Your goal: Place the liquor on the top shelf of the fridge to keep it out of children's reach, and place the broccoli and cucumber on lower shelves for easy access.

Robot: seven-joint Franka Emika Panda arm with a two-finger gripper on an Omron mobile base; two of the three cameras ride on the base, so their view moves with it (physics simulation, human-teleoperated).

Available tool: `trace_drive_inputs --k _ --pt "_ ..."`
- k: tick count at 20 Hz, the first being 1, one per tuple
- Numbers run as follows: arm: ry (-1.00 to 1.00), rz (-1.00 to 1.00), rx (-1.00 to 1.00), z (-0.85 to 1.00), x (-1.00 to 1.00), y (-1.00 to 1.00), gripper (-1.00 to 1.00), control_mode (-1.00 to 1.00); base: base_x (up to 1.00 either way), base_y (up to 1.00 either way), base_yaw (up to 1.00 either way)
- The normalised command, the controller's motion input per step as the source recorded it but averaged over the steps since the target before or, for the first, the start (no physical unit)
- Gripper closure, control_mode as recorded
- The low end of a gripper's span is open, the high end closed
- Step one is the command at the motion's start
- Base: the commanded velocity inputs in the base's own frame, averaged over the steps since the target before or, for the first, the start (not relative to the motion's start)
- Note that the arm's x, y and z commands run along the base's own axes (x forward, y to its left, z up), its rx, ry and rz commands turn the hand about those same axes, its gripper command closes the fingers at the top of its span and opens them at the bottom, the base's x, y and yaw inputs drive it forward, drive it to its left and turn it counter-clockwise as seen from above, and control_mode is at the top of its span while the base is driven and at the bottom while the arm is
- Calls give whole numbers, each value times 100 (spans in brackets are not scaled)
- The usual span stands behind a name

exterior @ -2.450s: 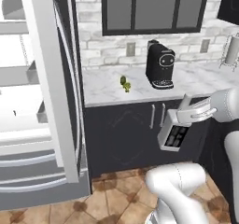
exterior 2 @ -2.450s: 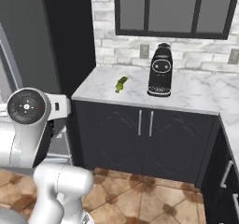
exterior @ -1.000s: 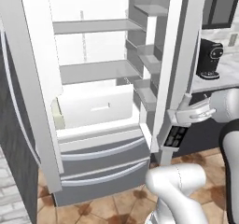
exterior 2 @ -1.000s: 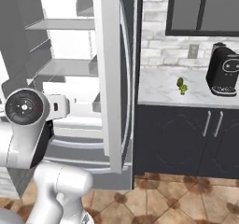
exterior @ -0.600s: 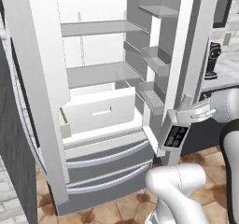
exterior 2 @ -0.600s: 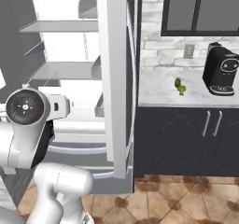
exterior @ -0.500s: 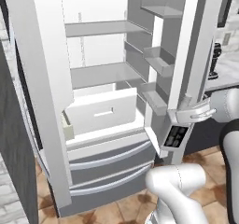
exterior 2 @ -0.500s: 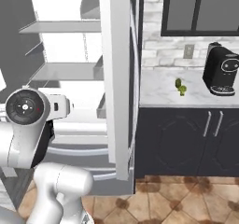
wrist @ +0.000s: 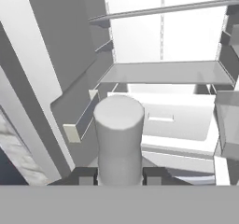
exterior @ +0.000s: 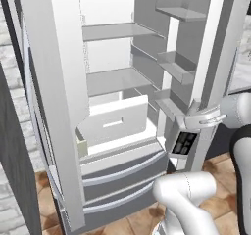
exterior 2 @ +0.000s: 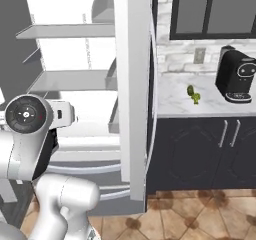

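In the hand view my gripper (wrist: 119,175) is shut on a pale grey cylinder (wrist: 118,136), which looks like the liquor bottle seen from its end. Past it the open fridge shows an upper shelf (wrist: 163,9), a lower shelf (wrist: 163,73) and a white drawer (wrist: 172,118), all bare. The left base view has the same upper shelf (exterior: 112,31) and lower shelf (exterior: 117,80), with my hand (exterior: 198,120) by the right door. A small green vegetable (exterior 2: 193,95), broccoli by its look, lies on the marble counter (exterior 2: 210,104). I cannot make out a cucumber.
The fridge's left door (exterior: 54,106) and right door (exterior 2: 135,84) stand wide open on either side of me. Door bins (exterior: 179,65) jut from the right door. A black coffee machine (exterior 2: 235,76) stands on the counter above dark cabinets (exterior 2: 200,149).
The base has swung from the counter toward the fridge, so the whole picture has shifted. The open fridge now sits nearer and more central. My grip on the cylinder looks unchanged.
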Motion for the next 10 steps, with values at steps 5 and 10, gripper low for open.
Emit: trace_drive_inputs --k 5,10 --pt "0 0 0 0 0 0 100 100 34 42 -12" --pt "0 0 0 0 0 0 100 100 32 35 -11"
